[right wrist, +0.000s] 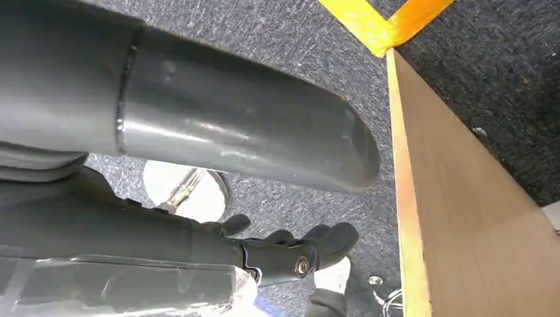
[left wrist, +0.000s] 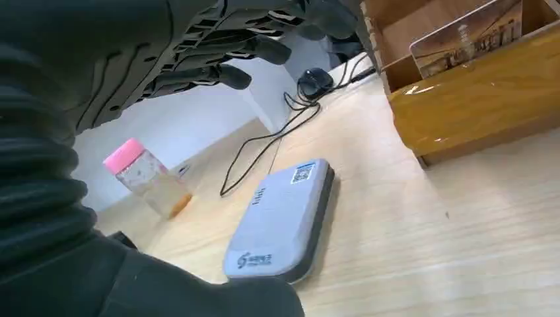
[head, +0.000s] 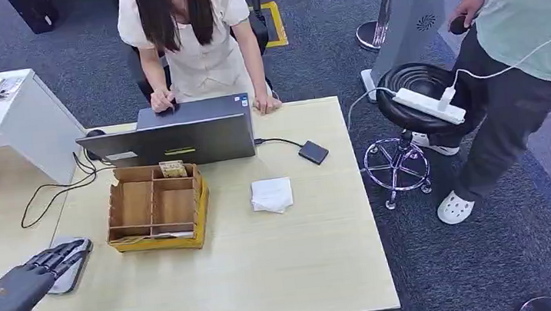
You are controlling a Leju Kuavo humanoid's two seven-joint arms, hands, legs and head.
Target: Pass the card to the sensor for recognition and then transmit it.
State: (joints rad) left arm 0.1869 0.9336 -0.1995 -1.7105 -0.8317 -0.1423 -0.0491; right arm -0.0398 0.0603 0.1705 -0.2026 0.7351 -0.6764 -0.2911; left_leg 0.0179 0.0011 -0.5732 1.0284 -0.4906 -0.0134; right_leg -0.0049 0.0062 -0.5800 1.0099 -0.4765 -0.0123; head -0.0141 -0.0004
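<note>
L hand (head: 27, 286) hovers spread, holding nothing, above the grey sensor (head: 67, 264) at the table's (head: 284, 270) 8 o'clock corner. Wooden organizer (head: 156, 208) blocks just at the hand's 2 o'clock; card (head: 172, 168) upright in its far compartment, laptop (head: 170, 136) right behind. Bare tabletop from 3 to 6 o'clock of the organizer, save a white tissue (head: 272, 194) at 3. Cables (head: 56, 190) trail at 11 o'clock, pink-lidded jar (left wrist: 146, 177) beyond. Person (head: 190, 33) leans in at 12; another (head: 517, 60) stands off at 2.
</note>
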